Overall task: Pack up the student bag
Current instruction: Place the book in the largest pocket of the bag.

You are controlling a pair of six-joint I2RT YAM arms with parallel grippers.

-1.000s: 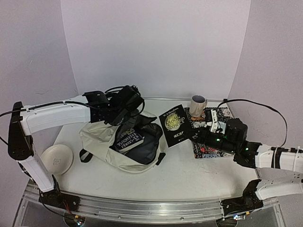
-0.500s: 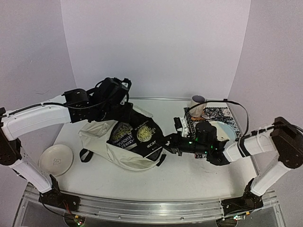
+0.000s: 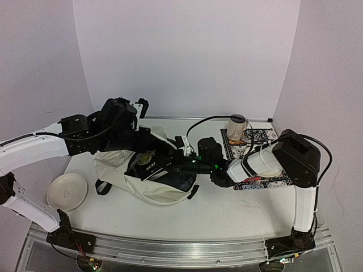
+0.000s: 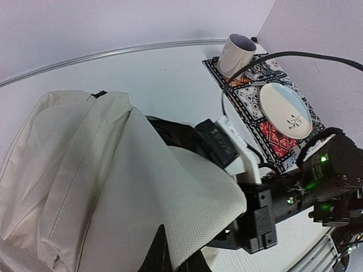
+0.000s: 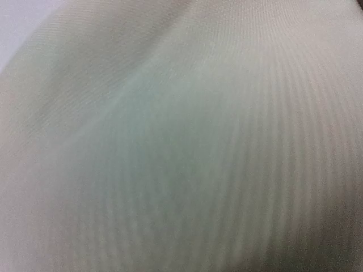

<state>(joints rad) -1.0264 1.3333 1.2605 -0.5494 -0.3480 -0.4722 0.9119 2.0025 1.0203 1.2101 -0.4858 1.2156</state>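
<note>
From above, the student bag [image 3: 113, 165] is lying left of centre on the white table [image 3: 227, 209], its mouth gaping rightward. A dark book [image 3: 148, 164] is sitting in that mouth, carrying a round gold emblem and white lettering too small to read. The left claw [image 3: 144, 148] is reaching over the bag's far side. The right claw [image 3: 170, 165] is poking into the opening from the right, just beside the book. A white plate [image 3: 67, 191] is resting near-left, and a mug [image 3: 237, 126] is standing at the far end of a red-and-blue patterned mat [image 3: 262, 137] on the right. Pale lilac walls are enclosing the table, and a metal rail [image 3: 170, 249] is running along its near edge.

In the left wrist view the left claw is closed, pinching a fold of the bag's cream fabric (that flap is hiding the right claw's tips). A white plate [image 4: 285, 110] with a leaf sprig is lying on the mat, nearer than the mug.

The right wrist view is showing only blurred cream weave. The right claw is closed; whether it is gripping the book, I cannot tell.
</note>
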